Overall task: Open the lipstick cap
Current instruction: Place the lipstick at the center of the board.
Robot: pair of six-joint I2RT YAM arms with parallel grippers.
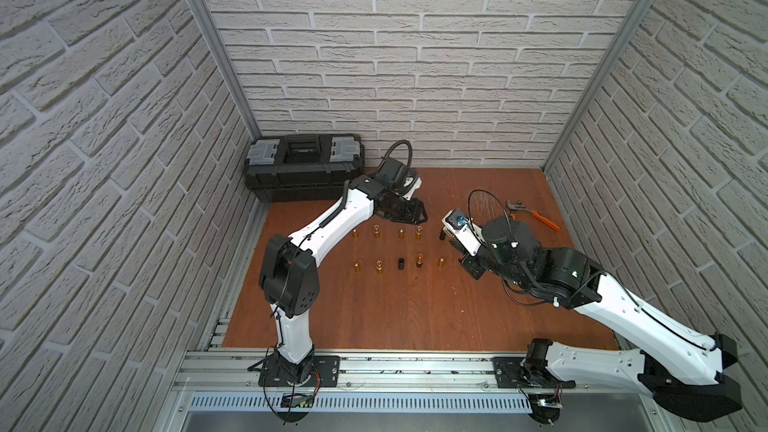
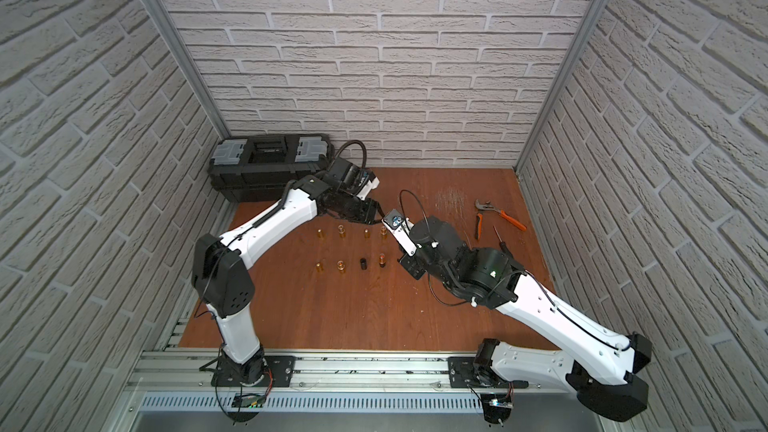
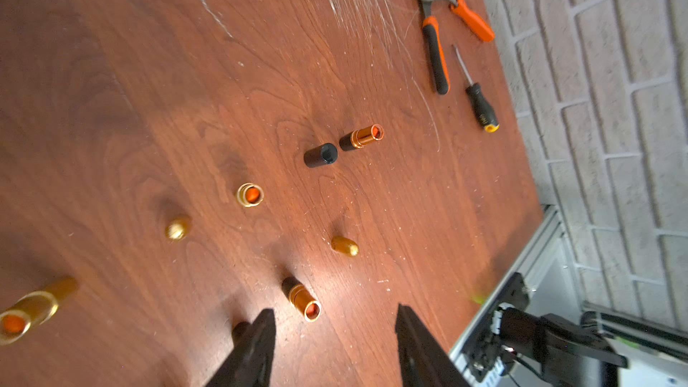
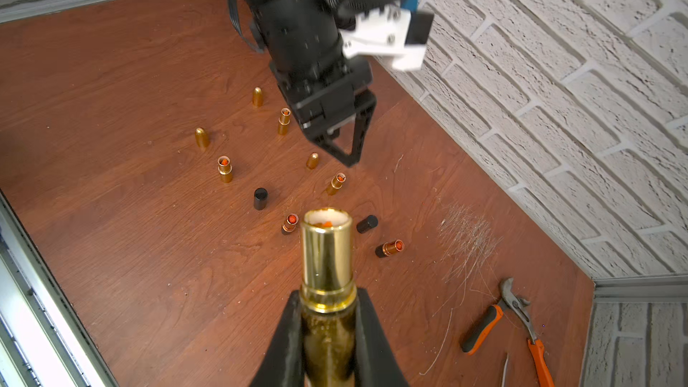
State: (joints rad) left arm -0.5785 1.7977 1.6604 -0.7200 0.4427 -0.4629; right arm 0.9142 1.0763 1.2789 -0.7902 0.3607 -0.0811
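Lipstick [image 4: 327, 255] here is the gold one. It's pinched by its lower barrel between the fingers of the right gripper [image 4: 327, 294] and held clear of the wooden table [image 1: 415, 317]. Cap's already off. You can look straight into the open top and see a bit of orange inside a white liner.

In a top view the held tube sits to the left of the orange-handled pliers [image 1: 534, 214], near them but clearly apart. Meanwhile the left gripper [image 3: 335, 312] is spread wide with nothing between its fingers. It hovers farther from the pliers than the held tube, over the back row of little tubes.

Everything else on that side of the pliers stands in two loose rows:
- gold bullet-shaped caps [image 4: 257, 96]
- uncapped gold lipsticks [image 4: 224, 169] with orange showing
- a couple of black caps [image 4: 260, 199]
- black-based lipsticks [image 4: 389, 248], also uncapped

Honestly can't tell which loose cap goes with the held tube. A screwdriver [image 3: 480, 106] lies just beside the pliers.
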